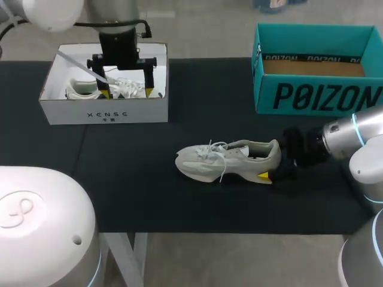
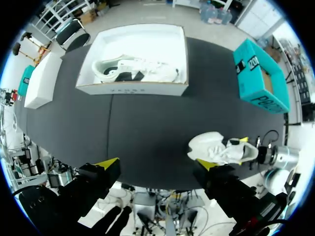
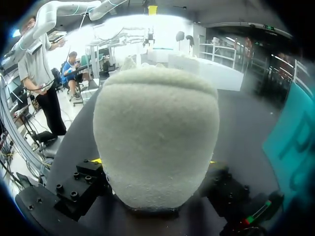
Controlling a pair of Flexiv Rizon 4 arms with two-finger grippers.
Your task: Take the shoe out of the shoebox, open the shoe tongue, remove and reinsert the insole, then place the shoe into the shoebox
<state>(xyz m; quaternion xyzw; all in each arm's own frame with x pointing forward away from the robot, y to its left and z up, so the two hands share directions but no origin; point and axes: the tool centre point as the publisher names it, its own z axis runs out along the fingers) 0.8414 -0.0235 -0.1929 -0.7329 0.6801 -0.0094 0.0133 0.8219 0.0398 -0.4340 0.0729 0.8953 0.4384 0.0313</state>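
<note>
Shoe (image 1: pixel 227 160) in right hand (image 1: pixel 272 171); shoebox (image 1: pixel 311 33) lettered

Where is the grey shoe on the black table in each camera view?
Head view: grey shoe mid-table, heel at the right gripper.
Left wrist view: shoe ahead of the left gripper, off to one side.
Right wrist view: its heel fills the gripper.
Shared landmark: teal box.

A black-clothed table (image 1: pixel 197 113) bears an open white cardboard box (image 1: pixel 105 112) far left, an open teal cardboard box (image 1: pixel 317 95) far right, and a pale grey laced sneaker (image 1: pixel 230 160) nearer the front.
</note>
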